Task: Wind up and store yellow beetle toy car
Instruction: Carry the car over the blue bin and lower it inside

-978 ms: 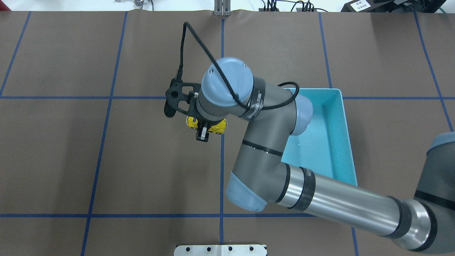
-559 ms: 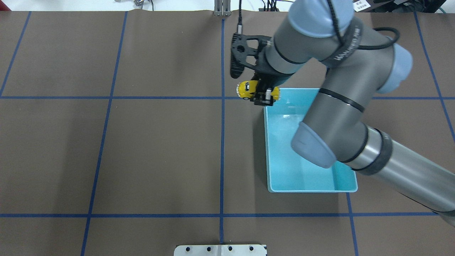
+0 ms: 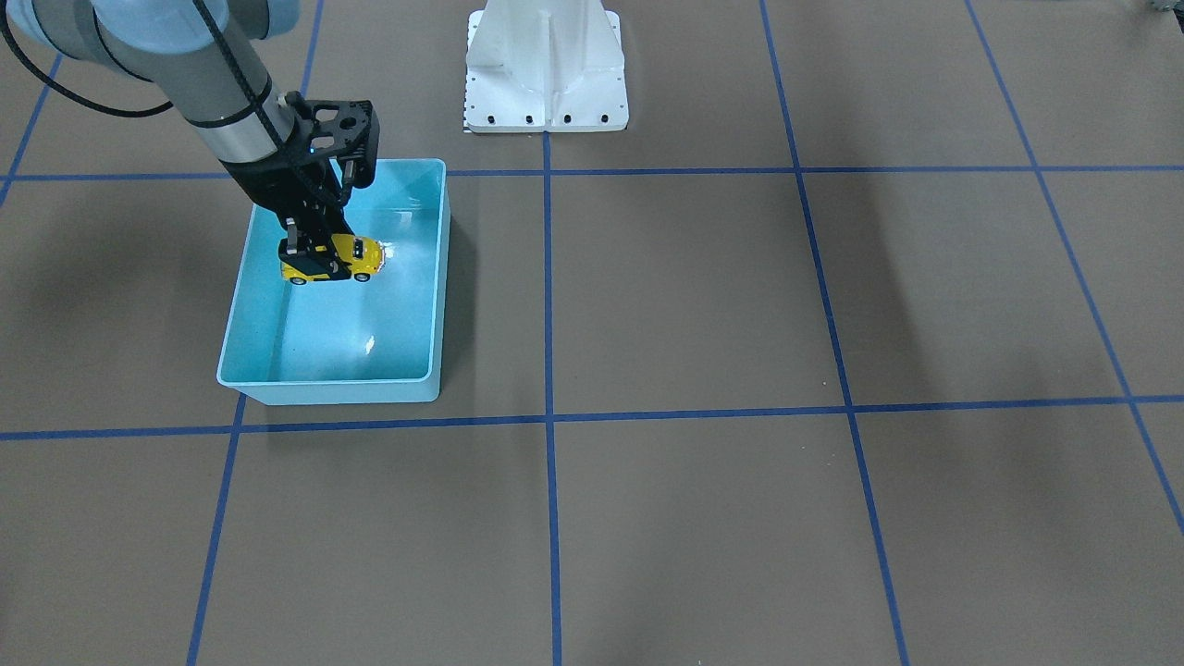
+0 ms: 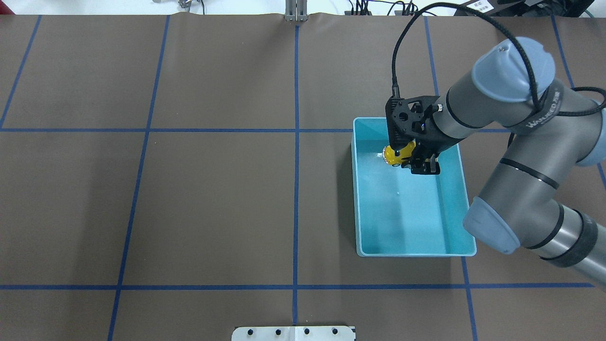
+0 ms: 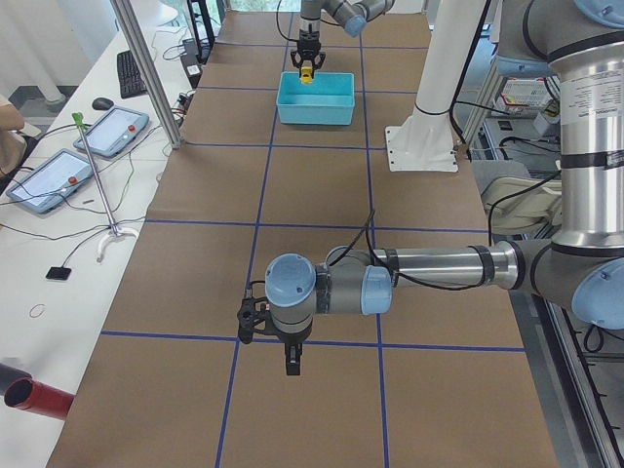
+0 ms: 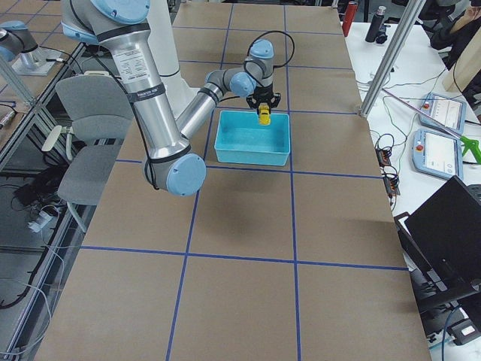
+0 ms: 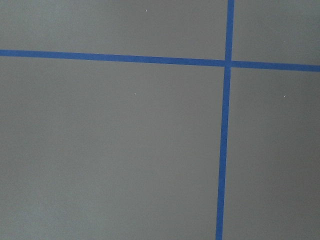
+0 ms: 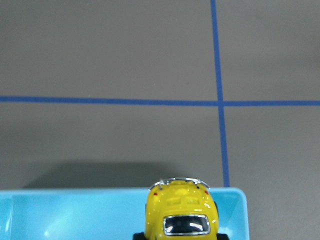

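Observation:
The yellow beetle toy car [image 3: 356, 259] [image 4: 393, 155] is held level by my right gripper [image 3: 314, 254] [image 4: 416, 162], which is shut on its middle. It hangs above the far end of the light-blue bin [image 3: 435, 277] [image 4: 360, 199]; its wheels do not touch the floor. The right wrist view shows the car's roof and window [image 8: 181, 210] over the bin's wall [image 8: 75, 212]. My left gripper [image 5: 292, 361] shows only in the exterior left view, low over bare table far from the bin; I cannot tell if it is open or shut.
The white robot base [image 3: 546, 65] stands behind the table's middle. A metal plate [image 4: 293, 333] sits at the near edge. Tablets [image 5: 117, 127] and a thin stand [image 5: 107, 229] lie on a side desk. The brown mat carries blue grid tape.
My right arm swung right with the car, from the table's middle past the bin's far left corner, then moved over the bin. Its grip has held throughout.

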Action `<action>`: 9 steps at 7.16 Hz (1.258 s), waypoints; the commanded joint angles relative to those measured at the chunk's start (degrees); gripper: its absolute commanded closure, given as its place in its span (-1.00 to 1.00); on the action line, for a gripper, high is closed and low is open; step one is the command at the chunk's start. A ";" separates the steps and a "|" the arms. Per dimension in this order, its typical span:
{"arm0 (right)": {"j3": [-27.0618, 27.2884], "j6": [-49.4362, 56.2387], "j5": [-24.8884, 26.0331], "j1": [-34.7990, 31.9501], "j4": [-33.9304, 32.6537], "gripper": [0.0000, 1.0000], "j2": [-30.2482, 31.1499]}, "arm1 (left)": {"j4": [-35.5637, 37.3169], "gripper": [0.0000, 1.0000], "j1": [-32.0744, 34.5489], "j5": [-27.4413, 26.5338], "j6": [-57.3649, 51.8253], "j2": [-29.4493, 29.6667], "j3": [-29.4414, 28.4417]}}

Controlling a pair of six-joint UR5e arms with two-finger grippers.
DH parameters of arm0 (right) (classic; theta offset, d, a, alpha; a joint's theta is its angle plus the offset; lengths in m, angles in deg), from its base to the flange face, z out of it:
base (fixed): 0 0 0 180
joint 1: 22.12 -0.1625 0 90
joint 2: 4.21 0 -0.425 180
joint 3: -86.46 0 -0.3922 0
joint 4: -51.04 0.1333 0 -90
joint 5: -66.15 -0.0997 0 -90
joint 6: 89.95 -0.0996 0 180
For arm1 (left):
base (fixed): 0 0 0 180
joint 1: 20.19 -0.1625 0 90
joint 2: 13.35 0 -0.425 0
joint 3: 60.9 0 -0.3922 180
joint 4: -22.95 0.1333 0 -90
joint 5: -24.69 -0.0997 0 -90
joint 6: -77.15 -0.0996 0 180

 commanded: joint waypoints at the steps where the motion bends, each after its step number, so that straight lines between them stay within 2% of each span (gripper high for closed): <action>1: -8.48 0.02 0.86 3.05 10.23 1.00 0.80 | 0.00 -1.00 0.00 0.00 0.00 0.00 0.00; 2: -9.38 -0.16 3.21 4.20 10.79 1.00 0.89 | 0.00 -1.00 0.00 0.00 0.09 0.00 0.00; 5: -9.92 -2.97 3.59 5.96 10.70 1.00 1.50 | 0.00 -1.00 0.00 0.09 0.09 0.00 0.00; 6: -9.65 -3.58 3.67 5.97 10.70 0.66 1.42 | 0.00 -1.00 0.00 0.00 0.00 0.00 0.00; 7: -9.74 -7.07 3.50 5.97 10.70 -0.98 1.50 | 0.00 -1.00 0.00 0.09 0.00 0.00 0.00; 9: -8.34 -7.37 2.98 5.62 10.79 -1.00 1.33 | 0.00 -1.00 0.00 0.00 0.00 -0.09 0.00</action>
